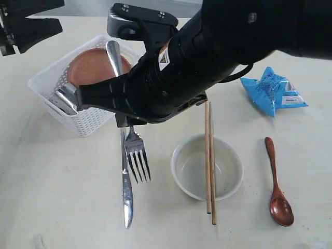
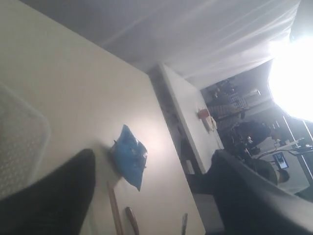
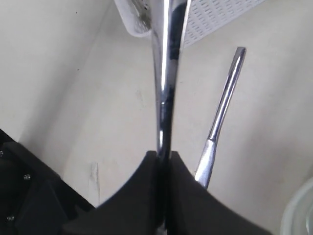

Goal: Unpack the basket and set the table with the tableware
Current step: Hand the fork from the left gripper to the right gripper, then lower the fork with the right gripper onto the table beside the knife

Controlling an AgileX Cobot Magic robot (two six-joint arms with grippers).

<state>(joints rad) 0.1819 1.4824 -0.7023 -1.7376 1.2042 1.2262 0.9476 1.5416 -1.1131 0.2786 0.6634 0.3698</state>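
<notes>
We log the right arm reaching across well above the table beside the basket point(image 1: 88, 124); right gripper point(image 3: 164, 157) clenched on the fork point(image 1: 138, 158); fork bright steel, handle end over the basket rim, tines just beside the basket, alongside the knife point(image 1: 127, 199) on the table point(image 1: 52, 202); left gripper point(image 1: 23, 28) raised behind the basket, jaws spread wide.

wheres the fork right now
In the exterior view the fork is left of centre, clamped in the right gripper, its tines just right of the knife, between the basket and the bowl.
</notes>
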